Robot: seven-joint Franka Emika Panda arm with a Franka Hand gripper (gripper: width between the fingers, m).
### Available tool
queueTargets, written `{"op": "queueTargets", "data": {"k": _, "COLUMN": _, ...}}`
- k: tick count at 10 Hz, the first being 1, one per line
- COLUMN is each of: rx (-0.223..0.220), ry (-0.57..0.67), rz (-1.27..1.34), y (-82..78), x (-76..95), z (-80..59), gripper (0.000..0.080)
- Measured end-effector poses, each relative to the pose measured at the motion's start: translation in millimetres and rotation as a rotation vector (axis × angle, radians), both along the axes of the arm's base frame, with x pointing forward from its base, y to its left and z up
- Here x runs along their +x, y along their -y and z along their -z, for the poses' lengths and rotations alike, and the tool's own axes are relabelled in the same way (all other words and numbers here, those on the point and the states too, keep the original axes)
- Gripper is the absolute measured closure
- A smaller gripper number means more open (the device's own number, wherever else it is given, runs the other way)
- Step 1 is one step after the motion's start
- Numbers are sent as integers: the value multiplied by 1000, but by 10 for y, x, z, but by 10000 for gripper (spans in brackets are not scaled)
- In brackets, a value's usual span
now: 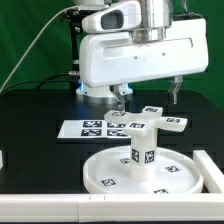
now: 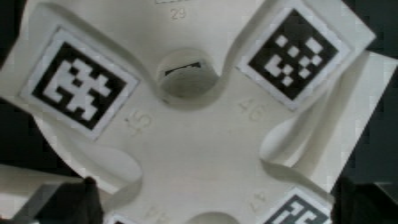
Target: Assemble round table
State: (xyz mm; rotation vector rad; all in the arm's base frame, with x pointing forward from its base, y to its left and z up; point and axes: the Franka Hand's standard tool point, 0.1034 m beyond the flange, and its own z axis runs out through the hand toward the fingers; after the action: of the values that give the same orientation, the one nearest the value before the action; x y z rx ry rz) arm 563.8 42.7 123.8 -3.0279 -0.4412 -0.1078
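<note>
White plastic makes up all the table parts on the black table (image 1: 30, 110). The big round disc (image 1: 105, 172) lies flat near the front edge, low down in front of the claw (image 1: 148, 93). A short round leg (image 1: 141, 148) stands straight up from the middle of the disc, and it has a black-and-white tag (image 1: 138, 155) on its side. More tags sit flat on the disc.

The claw hangs in the air above the parts with its two fingers spread wide. It holds nothing. Right under the claw lies a small base piece (image 1: 152, 120) with arms that stick out, like a cross. The wrist view looks straight down on this base piece (image 2: 187, 110). It has a solid middle and square tags (image 2: 290, 54) on its arms.

The marker board (image 1: 88, 127) lies flat just beside the base piece, below the claw and off to the exterior view's left. Behind the claw stands the bulky white robot arm (image 1: 135, 50).
</note>
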Motion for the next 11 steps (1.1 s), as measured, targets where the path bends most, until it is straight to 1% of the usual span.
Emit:
{"op": "queueTargets", "data": {"k": 2, "rx": 1, "ry": -1, "rz": 6, "y": 0, "x": -3, "z": 4, "gripper": 151}}
{"op": "queueTargets", "data": {"k": 5, "rx": -6, "ry": -20, "rz": 4, "y": 51, "x": -53, "z": 134, "gripper": 151}}
{"op": "queueTargets", "data": {"k": 6, "rx": -11, "ry": -7, "rz": 6, "y": 66, "x": -26, "z": 143, "gripper": 151}}
{"op": "queueTargets", "data": {"k": 8, "rx": -17, "ry": 16, "rz": 20, "y": 39, "x": 24, "z": 151, "gripper": 151}}
{"op": "queueTargets", "data": {"k": 9, "rx": -18, "ry": 14, "rz": 21, "y": 36, "x": 18, "z": 173, "gripper": 151}}
{"op": "queueTargets", "data": {"k": 11, "rx": -18, "ry": 14, "rz": 23, "y": 49, "x": 19, "z": 172, "gripper": 151}}
